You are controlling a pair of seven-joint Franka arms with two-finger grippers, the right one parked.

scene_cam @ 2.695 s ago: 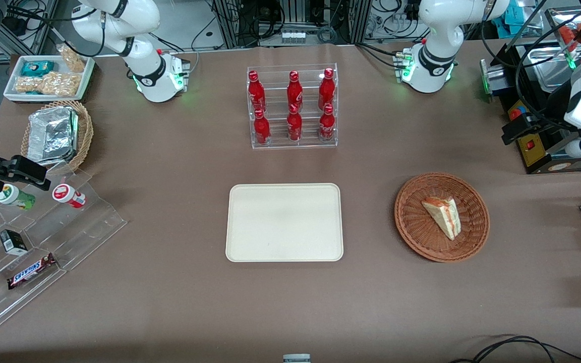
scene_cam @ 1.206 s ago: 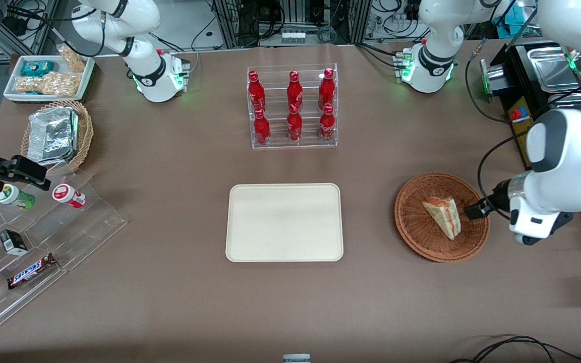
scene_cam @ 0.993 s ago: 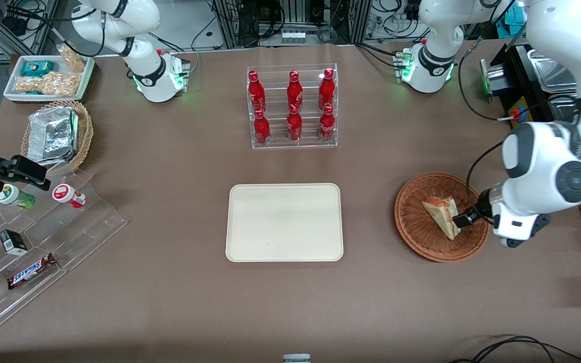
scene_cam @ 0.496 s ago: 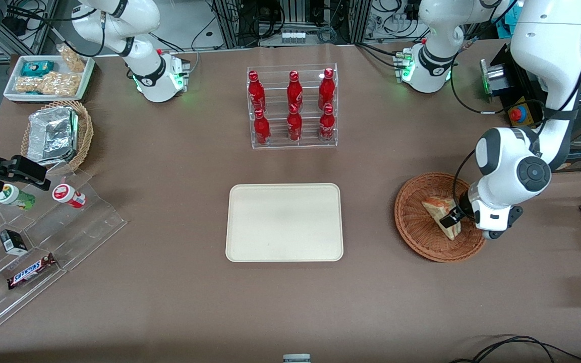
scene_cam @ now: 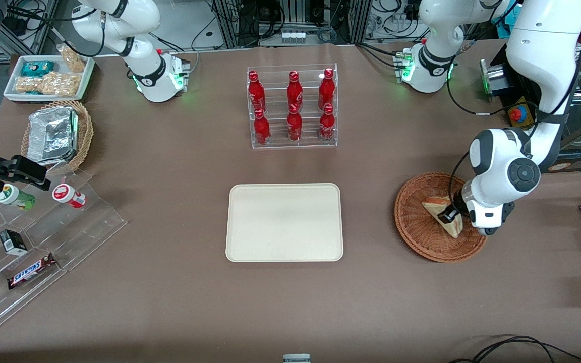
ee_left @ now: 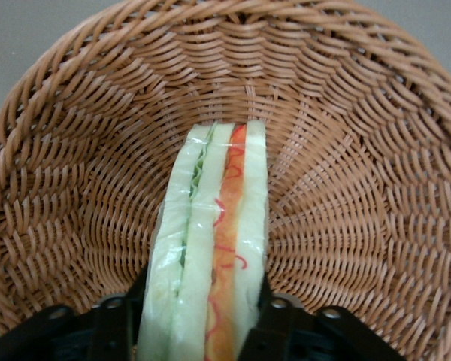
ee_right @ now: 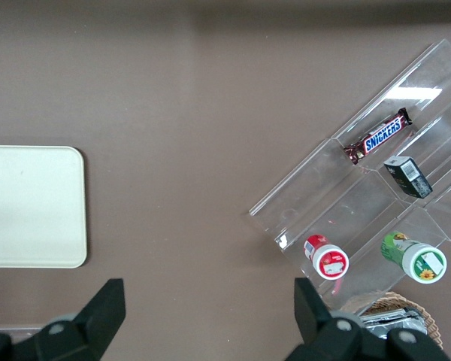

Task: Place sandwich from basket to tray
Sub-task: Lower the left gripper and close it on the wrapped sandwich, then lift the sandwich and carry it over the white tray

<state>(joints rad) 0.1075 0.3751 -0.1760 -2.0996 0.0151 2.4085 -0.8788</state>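
The sandwich (scene_cam: pixel 433 204), a white-bread wedge with orange-red and green filling, lies in the reddish-brown wicker basket (scene_cam: pixel 414 224) toward the working arm's end of the table. My left gripper (scene_cam: pixel 447 217) is down in the basket over the sandwich. In the left wrist view the gripper (ee_left: pixel 203 304) has its black fingers (ee_left: pixel 129 304) pressed against both bread sides of the sandwich (ee_left: pixel 210 218), which still rests on the basket floor (ee_left: pixel 83 188). The cream tray (scene_cam: pixel 284 222) lies at mid-table, bare; it also shows in the right wrist view (ee_right: pixel 30 207).
A clear rack of red bottles (scene_cam: pixel 293 108) stands farther from the front camera than the tray. Clear stepped shelves with snacks (scene_cam: pixel 33 237), a tan basket with foil containers (scene_cam: pixel 56 135) and a white snack tray (scene_cam: pixel 48 78) are toward the parked arm's end.
My left arm swung in from the table's end and came down into the basket. The gripper now sits over the sandwich with its fingers on both sides. The sandwich has not moved.
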